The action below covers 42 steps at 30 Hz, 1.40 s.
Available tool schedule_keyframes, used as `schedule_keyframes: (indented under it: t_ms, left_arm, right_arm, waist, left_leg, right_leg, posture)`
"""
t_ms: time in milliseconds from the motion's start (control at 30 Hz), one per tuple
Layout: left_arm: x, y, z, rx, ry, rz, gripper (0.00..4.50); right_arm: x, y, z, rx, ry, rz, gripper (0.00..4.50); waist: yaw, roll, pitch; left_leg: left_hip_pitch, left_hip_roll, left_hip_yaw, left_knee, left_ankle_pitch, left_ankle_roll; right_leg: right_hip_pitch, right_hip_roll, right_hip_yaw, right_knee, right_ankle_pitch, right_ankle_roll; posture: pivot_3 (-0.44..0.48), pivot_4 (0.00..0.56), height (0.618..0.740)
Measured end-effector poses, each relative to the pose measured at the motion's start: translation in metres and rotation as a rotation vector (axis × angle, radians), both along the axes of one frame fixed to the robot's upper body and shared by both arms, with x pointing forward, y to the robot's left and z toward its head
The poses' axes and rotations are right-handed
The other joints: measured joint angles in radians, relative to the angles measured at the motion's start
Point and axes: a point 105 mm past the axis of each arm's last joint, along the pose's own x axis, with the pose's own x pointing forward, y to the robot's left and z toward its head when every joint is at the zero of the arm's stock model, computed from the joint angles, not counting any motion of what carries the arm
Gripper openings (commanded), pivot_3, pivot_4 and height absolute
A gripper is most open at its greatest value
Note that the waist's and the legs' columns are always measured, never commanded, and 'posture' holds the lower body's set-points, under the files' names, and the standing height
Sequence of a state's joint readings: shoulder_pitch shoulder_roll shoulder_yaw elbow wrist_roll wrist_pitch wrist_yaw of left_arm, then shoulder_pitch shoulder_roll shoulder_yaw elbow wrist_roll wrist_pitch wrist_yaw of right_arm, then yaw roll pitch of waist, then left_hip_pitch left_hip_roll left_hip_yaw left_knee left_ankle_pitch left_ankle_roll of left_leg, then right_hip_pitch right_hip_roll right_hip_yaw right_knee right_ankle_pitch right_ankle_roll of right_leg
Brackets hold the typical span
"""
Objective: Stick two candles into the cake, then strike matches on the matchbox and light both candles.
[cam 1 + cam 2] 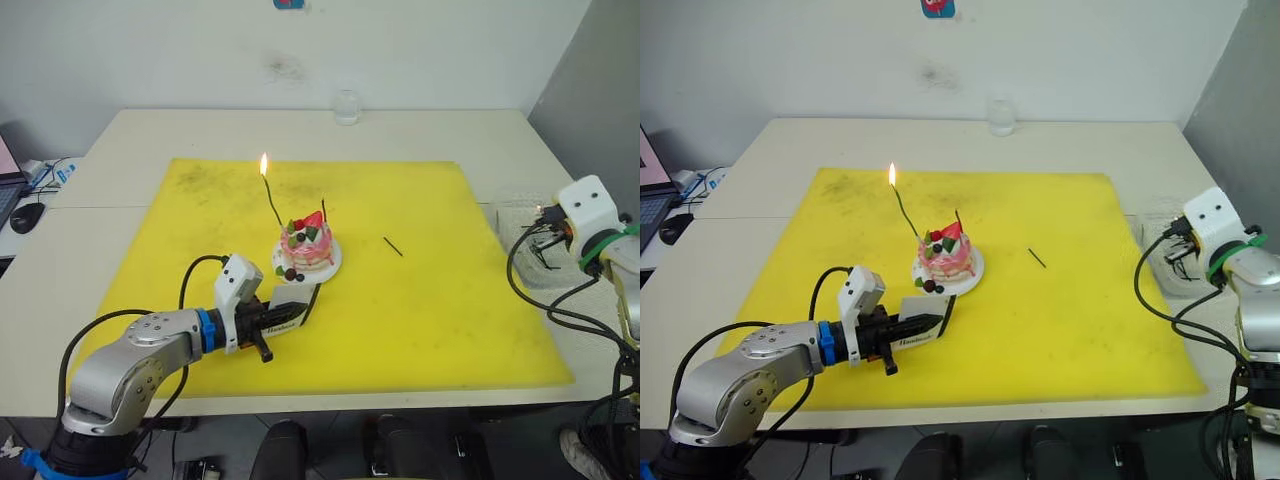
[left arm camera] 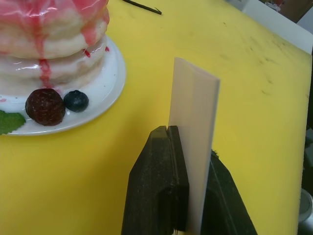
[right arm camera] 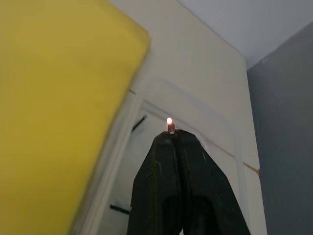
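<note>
At frame centre the cake (image 1: pixel 308 246) carries one lit candle (image 1: pixel 271 200) and one unlit, so the left gripper (image 1: pixel 283 318) pinches the matchbox (image 1: pixel 291 308) upright beside it while the right gripper (image 3: pixel 170 133), at far right, clamps a burning match stub (image 3: pixel 169 125).

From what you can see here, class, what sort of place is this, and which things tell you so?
Probably an office or lab used as a test bench, not a kitchen: pale tables pushed together against a bare wall, a yellow mat laid as a work surface, and a laptop with a mouse at the left edge.
</note>
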State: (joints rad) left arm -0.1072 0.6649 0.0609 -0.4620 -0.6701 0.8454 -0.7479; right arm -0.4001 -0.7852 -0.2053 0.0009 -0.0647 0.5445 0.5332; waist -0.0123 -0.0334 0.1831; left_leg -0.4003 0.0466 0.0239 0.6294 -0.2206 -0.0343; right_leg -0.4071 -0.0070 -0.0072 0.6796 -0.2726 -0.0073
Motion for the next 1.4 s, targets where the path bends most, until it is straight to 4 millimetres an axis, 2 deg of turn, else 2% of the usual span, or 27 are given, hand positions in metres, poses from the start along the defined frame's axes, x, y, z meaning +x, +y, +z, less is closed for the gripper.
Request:
schedule_keyframes:
  t_ms: [133,300,500,567,767,867,1000,1400]
  left_arm:
    - [-0.001,0.001,-0.001,-0.006,0.004,0.013,0.00]
    - [-0.002,0.000,-0.001,-0.010,0.005,0.013,0.00]
    - [-0.002,0.000,-0.001,-0.010,0.004,0.012,0.00]
    - [-0.002,0.000,0.000,-0.009,0.002,0.011,0.00]
    - [0.002,0.000,0.003,-0.010,-0.008,0.011,0.00]
    - [0.002,-0.001,0.003,-0.009,-0.008,0.009,0.00]
    - [0.002,-0.002,0.003,-0.009,-0.009,0.005,0.00]
    - [0.003,-0.003,0.004,-0.007,-0.012,-0.003,0.00]
  right_arm:
    - [-0.001,-0.015,-0.006,0.003,0.001,-0.065,0.02]
    - [-0.002,-0.023,-0.012,-0.001,0.002,-0.110,1.62]
    - [-0.003,-0.027,-0.004,-0.016,-0.052,-0.135,3.89]
    - [-0.003,-0.029,0.000,-0.028,-0.070,-0.141,4.47]
    - [-0.006,-0.039,0.002,-0.077,-0.058,-0.173,4.47]
    - [-0.008,-0.038,-0.009,-0.112,0.006,-0.144,4.47]
    - [-0.009,-0.026,-0.026,-0.155,0.107,-0.045,4.47]
    - [-0.010,-0.003,-0.008,-0.308,0.106,0.226,4.47]
  waist:
    - [0.000,0.000,0.000]
    - [0.001,0.000,0.000]
    - [0.002,0.000,0.000]
    - [0.002,0.000,0.000]
    - [0.004,0.000,0.000]
    - [0.004,0.000,0.000]
    - [0.004,0.000,0.000]
    - [0.004,0.001,0.000]
  left_leg:
    - [0.000,0.000,0.002,0.000,0.000,0.000]
    - [0.000,0.000,0.002,0.000,0.000,0.000]
    - [0.000,0.000,0.002,0.000,0.000,0.000]
    - [0.000,0.000,0.002,0.000,0.000,0.000]
    - [0.000,0.000,0.002,0.000,0.000,0.000]
    - [0.000,0.000,0.002,0.000,0.000,0.000]
    - [0.000,0.000,0.002,0.000,0.000,0.000]
    - [0.000,0.000,0.002,0.000,0.000,0.000]
  right_leg:
    - [0.000,0.001,0.001,-0.001,0.000,0.000]
    - [0.000,0.001,0.001,-0.001,0.000,0.001]
    - [0.000,0.002,0.001,-0.001,0.000,0.001]
    - [0.000,0.002,0.001,-0.001,0.000,0.001]
    - [0.000,0.002,0.001,-0.001,0.000,0.001]
    - [0.000,0.002,0.001,-0.001,0.000,0.001]
    - [0.000,0.002,0.001,0.000,0.000,0.001]
    - [0.000,0.002,0.001,0.000,0.000,0.001]
  posture:
    - [0.000,0.150,0.740]
    - [0.000,0.150,0.740]
    - [0.000,0.150,0.740]
    - [0.000,0.150,0.740]
    - [0.000,0.150,0.740]
    - [0.000,0.150,0.740]
    - [0.000,0.150,0.740]
    - [0.000,0.150,0.740]
